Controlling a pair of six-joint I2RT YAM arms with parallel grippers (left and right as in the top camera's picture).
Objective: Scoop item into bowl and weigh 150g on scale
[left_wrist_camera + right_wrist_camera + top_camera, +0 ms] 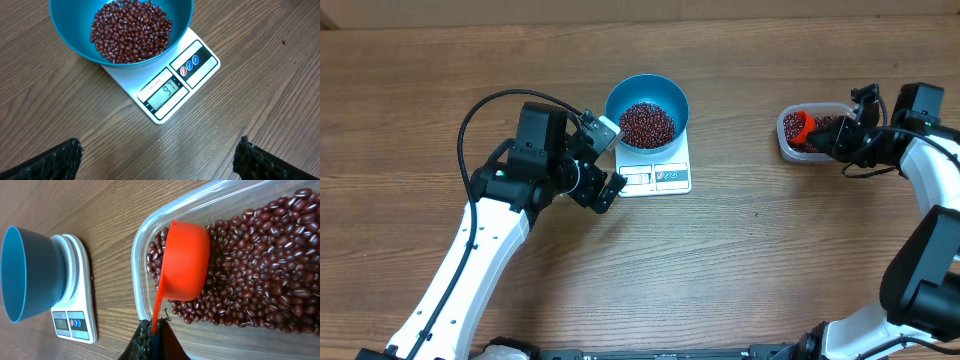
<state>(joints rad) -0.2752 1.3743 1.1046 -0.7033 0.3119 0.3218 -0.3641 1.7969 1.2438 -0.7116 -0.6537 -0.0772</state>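
Note:
The blue bowl (647, 110) stands on the white scale (658, 177) and holds a heap of red-brown beans (647, 125); they show close up as bowl (75, 35), beans (131, 30) and scale (170, 92), its display lit. My left gripper (605, 160) hangs open just left of the scale, its fingertips (60, 160) wide apart over bare wood. My right gripper (155, 330) is shut on the handle of an orange scoop (185, 260), whose cup lies tipped on its side on the beans (260, 265) in the clear tub (815, 133).
Wooden tabletop (720, 270) all round. A black cable loops over the left arm (485, 110). A single stray bean (284, 42) lies on the wood right of the scale.

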